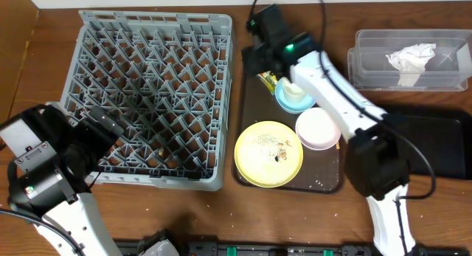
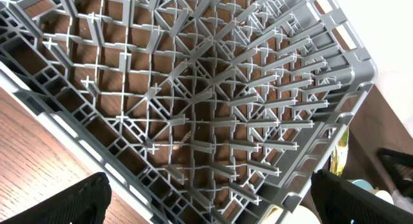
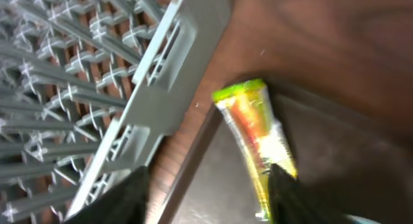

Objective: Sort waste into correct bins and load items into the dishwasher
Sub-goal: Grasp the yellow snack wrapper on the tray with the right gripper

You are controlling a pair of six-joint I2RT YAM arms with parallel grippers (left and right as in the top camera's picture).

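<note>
The yellow-green snack wrapper lies at the far left corner of the dark-brown tray. In the right wrist view the wrapper lies just ahead of my open right gripper, by its right finger. That gripper hovers over the tray's far end. The white napkin lies in the clear tub. The black bin is at the right. The yellow plate holds crumbs. The pink bowl, blue saucer and cream cup sit on the tray. My left gripper is open over the grey rack. No chopsticks show.
The rack fills the left wrist view, and its near rim lies between the fingers. The rack's corner is close to the left of the wrapper in the right wrist view. The right arm stretches across the tray above the saucer and bowl.
</note>
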